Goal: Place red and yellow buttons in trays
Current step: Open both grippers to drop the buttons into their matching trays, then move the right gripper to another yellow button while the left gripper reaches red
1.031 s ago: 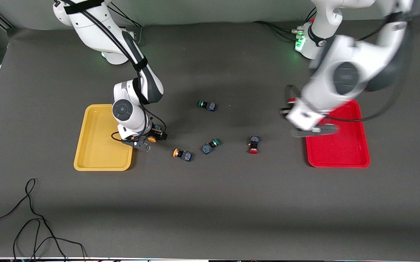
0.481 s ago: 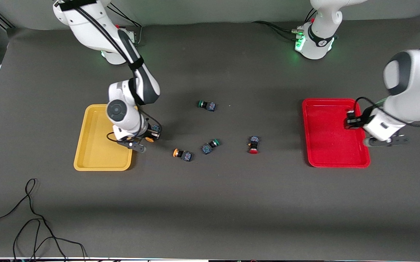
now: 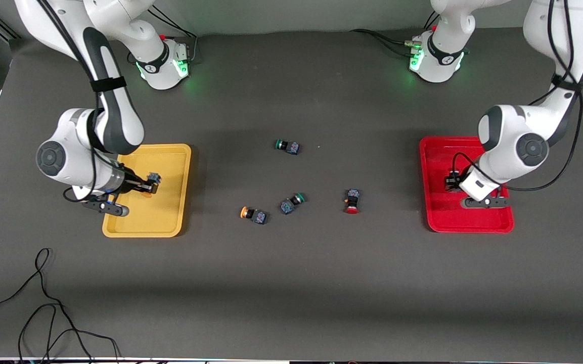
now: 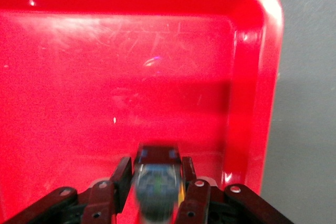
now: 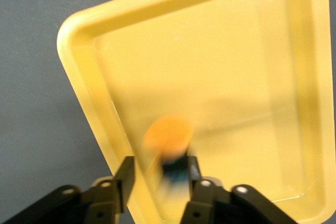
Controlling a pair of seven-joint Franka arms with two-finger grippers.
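My right gripper (image 3: 142, 187) is over the yellow tray (image 3: 170, 225), fingers partly open. A yellow-capped button (image 5: 168, 140) shows blurred between them, loose, over the tray floor (image 5: 236, 66); it also shows in the front view (image 3: 152, 178). My left gripper (image 3: 454, 183) is over the red tray (image 3: 473, 227). Its fingers stand slightly apart around a blurred red-capped button (image 4: 157, 182), with a thin gap on one side. Another yellow button (image 3: 253, 214) and another red button (image 3: 352, 200) lie on the table between the trays.
Two green-capped buttons lie on the dark table: one (image 3: 291, 202) beside the other yellow button, one (image 3: 287, 146) farther from the front camera. A black cable (image 3: 43, 303) lies near the table's front edge, at the right arm's end.
My right gripper carried its yellow button from the tray's edge to over the tray. My left arm swung back over the red tray. Both buttons now blur between parted fingers.
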